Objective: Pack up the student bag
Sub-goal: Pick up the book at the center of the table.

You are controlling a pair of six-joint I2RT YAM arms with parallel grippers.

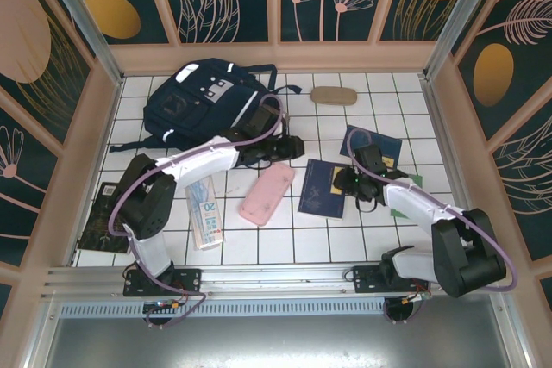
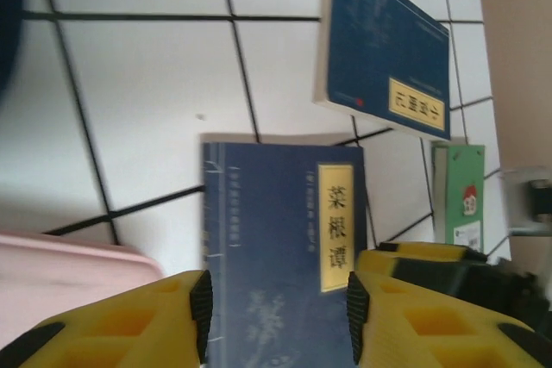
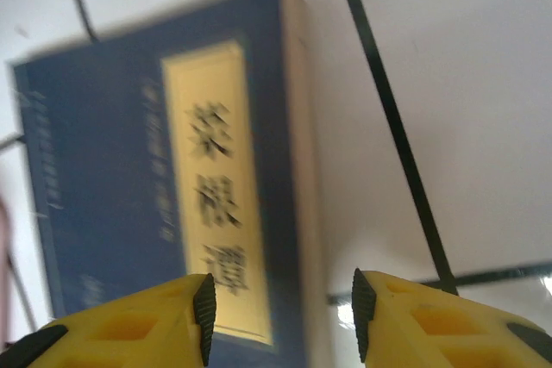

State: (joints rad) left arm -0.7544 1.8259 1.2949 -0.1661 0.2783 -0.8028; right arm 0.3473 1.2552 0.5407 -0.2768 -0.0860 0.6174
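The student bag (image 1: 203, 101), a large navy backpack with pale patches, lies at the back left of the tiled floor. My left gripper (image 1: 291, 148) hovers just right of the bag. In the left wrist view this gripper (image 2: 276, 312) is open, and a blue book (image 2: 276, 247) with a yellow title label lies on the tiles below the gap. The same blue book (image 1: 323, 189) sits mid-floor. My right gripper (image 1: 349, 180) is at the book's right side. In the right wrist view it (image 3: 280, 316) stands open over the right edge of the book (image 3: 155, 187), holding nothing.
A second blue book (image 1: 375, 146) lies behind the right gripper, with a green card (image 1: 405, 180) beside it. A pink pencil case (image 1: 267, 194), a white box (image 1: 205, 213) and a dark booklet (image 1: 102, 217) lie to the left. A beige case (image 1: 333, 95) rests near the back wall.
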